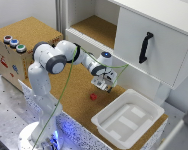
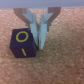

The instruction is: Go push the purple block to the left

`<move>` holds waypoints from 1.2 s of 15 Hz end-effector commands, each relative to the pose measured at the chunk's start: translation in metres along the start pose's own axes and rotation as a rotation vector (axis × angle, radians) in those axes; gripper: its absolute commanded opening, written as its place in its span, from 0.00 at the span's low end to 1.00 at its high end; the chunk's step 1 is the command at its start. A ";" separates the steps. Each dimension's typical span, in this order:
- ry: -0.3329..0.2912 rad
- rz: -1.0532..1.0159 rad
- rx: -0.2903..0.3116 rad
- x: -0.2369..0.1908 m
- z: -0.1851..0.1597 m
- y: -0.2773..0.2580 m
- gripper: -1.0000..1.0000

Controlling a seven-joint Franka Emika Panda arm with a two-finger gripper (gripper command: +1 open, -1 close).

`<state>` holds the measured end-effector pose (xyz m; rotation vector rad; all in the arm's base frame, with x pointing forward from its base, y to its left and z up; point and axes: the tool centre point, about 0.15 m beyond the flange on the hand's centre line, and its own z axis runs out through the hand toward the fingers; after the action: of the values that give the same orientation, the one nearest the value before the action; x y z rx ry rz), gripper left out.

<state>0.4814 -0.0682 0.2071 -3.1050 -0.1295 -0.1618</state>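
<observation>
**Gripper down beside the purple block on the cork table**

From my station I see a cork-topped table [image 1: 74, 95] as the biggest surface, running across the exterior view, with a white cabinet [image 1: 154, 45] behind it. The cabinet has a sliding door with a black handle [image 1: 145, 47] and an open cork-lined shelf [image 1: 96, 29] beside the door. At about ten o'clock in the exterior view stands a cork-faced box [image 1: 24, 45] with three round buttons [image 1: 14, 43] on top. At about five o'clock a white tray [image 1: 125, 119] sits on the table. The white arm [image 1: 54, 60] rises from its base at seven o'clock and reaches toward the centre, a green cable trailing along it.

The gripper [image 2: 41, 37] is low over the cork, its fingers [image 2: 33, 27] drawn nearly together with nothing between them. In the wrist view the purple block [image 2: 22, 43] sits flat on the cork just beside the fingertips, possibly touching one. It looks roughly cubic, so I can name no long axis; the face toward the camera carries yellow markings. A small red block [image 1: 93, 96] lies on the table near the gripper in the exterior view.
</observation>
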 end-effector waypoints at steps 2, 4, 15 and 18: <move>-0.089 0.023 0.028 0.022 0.005 -0.047 0.00; -0.095 0.027 0.025 0.023 0.003 -0.063 0.00; -0.118 0.008 0.038 0.023 0.009 -0.131 0.00; -0.085 0.052 0.013 0.022 0.001 -0.121 0.00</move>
<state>0.4795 0.0512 0.2061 -3.0667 -0.1212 -0.1097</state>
